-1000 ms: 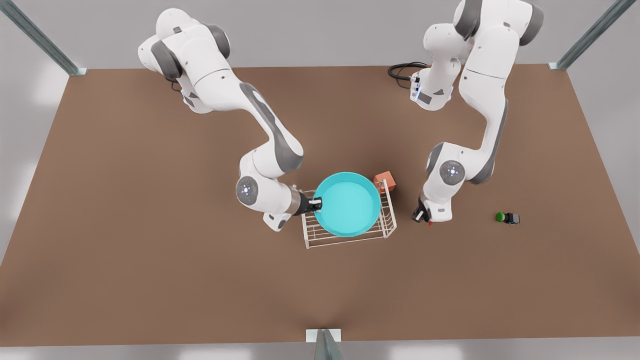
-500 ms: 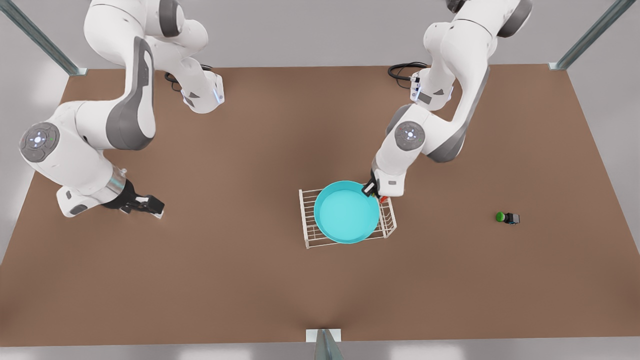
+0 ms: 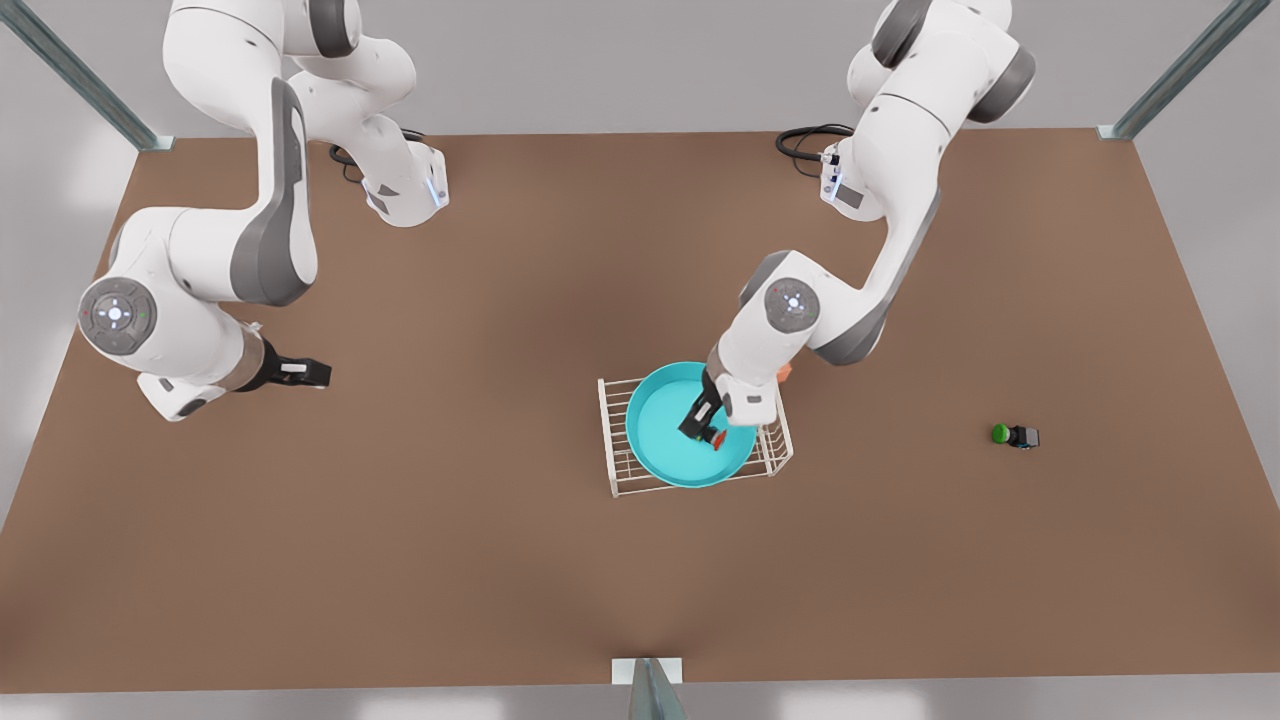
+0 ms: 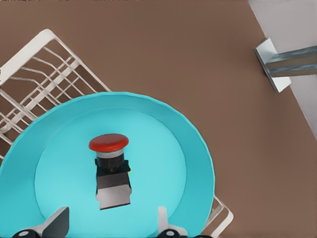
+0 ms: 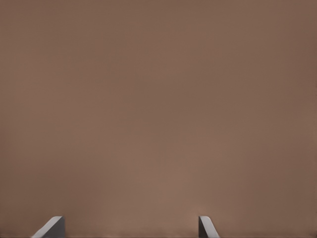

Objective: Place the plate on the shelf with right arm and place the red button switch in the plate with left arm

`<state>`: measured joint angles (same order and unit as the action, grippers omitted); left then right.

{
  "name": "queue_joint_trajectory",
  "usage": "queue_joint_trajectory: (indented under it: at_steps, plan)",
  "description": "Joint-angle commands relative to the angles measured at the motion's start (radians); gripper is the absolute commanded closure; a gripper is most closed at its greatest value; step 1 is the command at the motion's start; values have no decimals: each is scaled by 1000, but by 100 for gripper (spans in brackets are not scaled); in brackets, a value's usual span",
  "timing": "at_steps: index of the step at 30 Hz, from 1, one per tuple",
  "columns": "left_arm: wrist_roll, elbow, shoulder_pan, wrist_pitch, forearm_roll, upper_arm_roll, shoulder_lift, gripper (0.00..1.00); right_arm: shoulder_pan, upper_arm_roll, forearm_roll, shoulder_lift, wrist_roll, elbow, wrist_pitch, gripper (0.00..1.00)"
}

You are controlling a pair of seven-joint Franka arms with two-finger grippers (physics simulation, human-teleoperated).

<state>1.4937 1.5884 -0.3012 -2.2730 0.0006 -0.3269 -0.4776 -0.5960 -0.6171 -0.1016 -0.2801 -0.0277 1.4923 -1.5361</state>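
Turquoise and round, the shallow plate [image 3: 686, 425] lies in the low white wire shelf [image 3: 694, 438], so that half of the job looks finished. Over the last second the right arm let go of the plate's rim and swung away to the front view's left, while the left arm carried the switch in over the rack. Now the left tool [image 3: 706, 430] hangs above the plate's lighter cyan inside, and in its wrist view both fingers [image 4: 55, 223] stand wide, one on each side of the red button switch [image 4: 111, 171] and clear of it. The switch, a dark boxy body with a round red cap, appears to lie on the plate floor, so the release seems made and only the left arm's withdrawal looks to be left.

The right tool [image 3: 300, 372] waits over bare brown counter [image 3: 400, 520], fingers spread wide with nothing between them.

In the front view the left arm's wrist covers part of the plate and rack, and the switch is hardly more than a red speck there. Well apart on that view's right sits a small green-capped switch [image 3: 1014, 435]. A sliver of a salmon-pink cube [image 3: 785, 372] peeks from behind the left arm.
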Motion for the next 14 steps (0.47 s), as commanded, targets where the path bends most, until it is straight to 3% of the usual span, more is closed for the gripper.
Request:
queue_joint_trajectory:
  at_steps: [1,3,4,5,6,7,8,14]
  plan:
    - [-157,-7,23,217,76,8,48,0,-1,-1,2,-1,80,0,13,0]
    - [-837,-132,172,649,96,6,119,0,-1,-1,2,-1,80,0,11,0]
    - [-978,-389,206,952,99,11,77,0,-1,-1,2,-2,80,-1,10,0]
    - [-1279,-390,296,1014,108,14,96,0,-1,-1,2,-5,80,-1,10,0]
    - [-1466,-367,313,980,6,112,108,0,-1,-1,2,-5,80,-1,11,0]
    - [-1524,-100,255,717,-234,321,281,0,-1,-1,2,-5,80,-1,11,0]
    - [-1586,36,241,592,-67,306,375,0,-1,-1,2,-5,80,-1,11,0]
    - [-1521,-45,234,665,-71,264,327,0,-1,-1,2,-5,78,-3,17,0]
